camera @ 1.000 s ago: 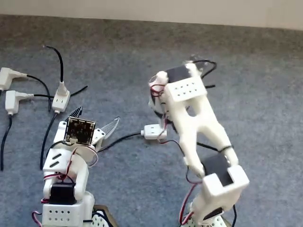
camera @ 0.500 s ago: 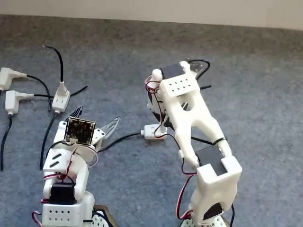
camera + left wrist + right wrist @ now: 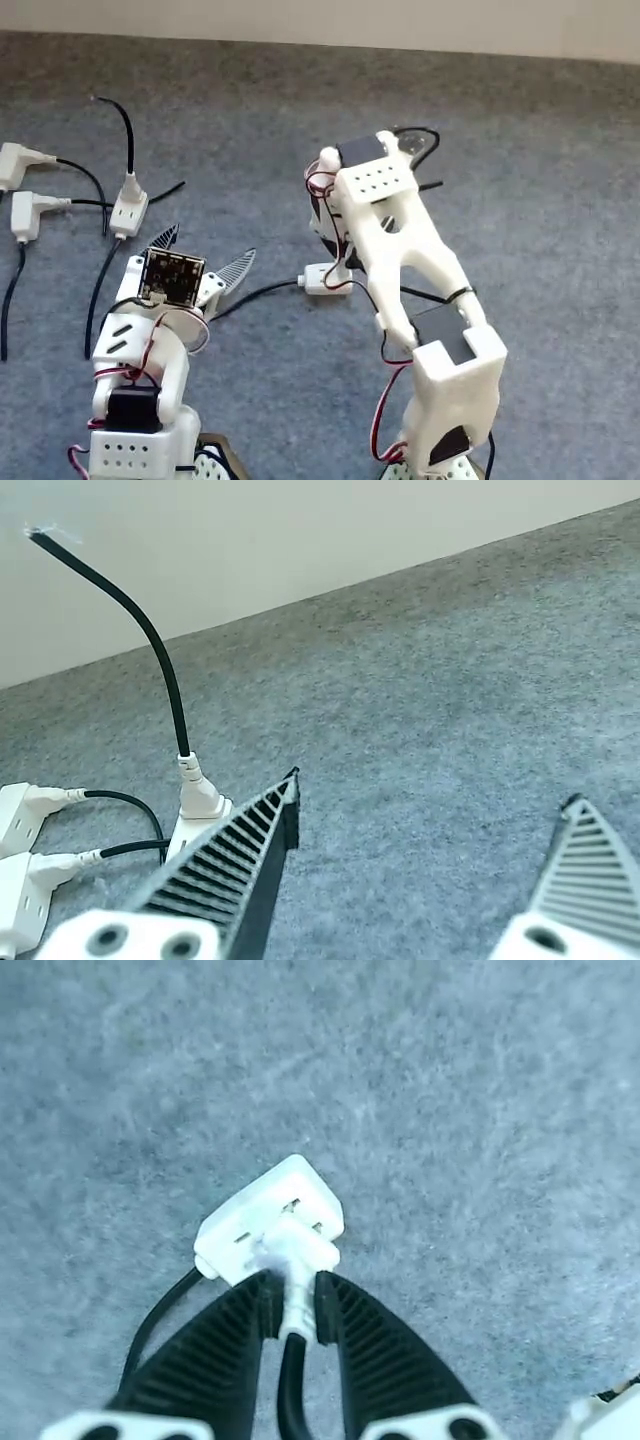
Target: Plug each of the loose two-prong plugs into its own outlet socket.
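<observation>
The plug (image 3: 305, 1245) is being clamped by the right end effector (image 3: 296, 1288), pointing lengthwise away against the socket (image 3: 250, 1225). The left end effector (image 3: 432, 788) is being held apart.

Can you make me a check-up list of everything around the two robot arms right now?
Surface: grey carpet-like table cover, flat and fuzzy-looking.
Job's things: small white plastic two-prong plug pressed against the white rectangular plastic outlet socket, prongs hidden. Another white plug-and-socket pair looks joined. Two white plastic plug-and-socket pairs, also joined, lie at the high view's left edge.
Clutter: nothing seen.
Grippers: left gripper, jaws open, holding nothing. Right gripper, jaws shut on the plug.
Cables: thin black rubber cables trail from the white pieces.
Surroundings: plain pale wall behind the surface.
</observation>
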`<state>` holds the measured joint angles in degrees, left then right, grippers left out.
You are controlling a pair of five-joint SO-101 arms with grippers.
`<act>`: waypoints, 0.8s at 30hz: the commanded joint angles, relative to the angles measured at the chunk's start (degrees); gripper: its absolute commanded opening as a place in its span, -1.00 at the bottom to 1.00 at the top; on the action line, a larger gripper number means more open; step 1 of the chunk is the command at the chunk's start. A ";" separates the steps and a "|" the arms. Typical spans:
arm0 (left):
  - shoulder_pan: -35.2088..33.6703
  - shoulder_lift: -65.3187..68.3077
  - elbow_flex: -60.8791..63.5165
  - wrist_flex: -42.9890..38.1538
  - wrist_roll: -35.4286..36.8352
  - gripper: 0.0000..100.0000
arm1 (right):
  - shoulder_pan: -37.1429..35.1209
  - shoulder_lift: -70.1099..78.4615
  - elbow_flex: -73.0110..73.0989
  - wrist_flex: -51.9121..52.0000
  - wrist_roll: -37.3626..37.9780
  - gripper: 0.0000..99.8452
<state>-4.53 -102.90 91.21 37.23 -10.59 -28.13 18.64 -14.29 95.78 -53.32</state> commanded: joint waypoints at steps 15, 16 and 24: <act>0.84 -0.13 -0.22 -0.88 0.44 -0.26 | 4.44 1.01 4.53 -2.77 -0.62 -0.98; 0.84 -0.13 -0.22 -0.88 0.44 -0.26 | 4.44 1.19 5.67 -3.74 -0.62 -0.98; 0.84 -0.13 -0.13 -0.88 0.44 -0.26 | 4.44 6.55 8.04 -5.76 0.62 -0.97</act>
<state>-4.53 -102.90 91.21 37.23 -10.59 -24.53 22.59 -7.25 90.24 -53.32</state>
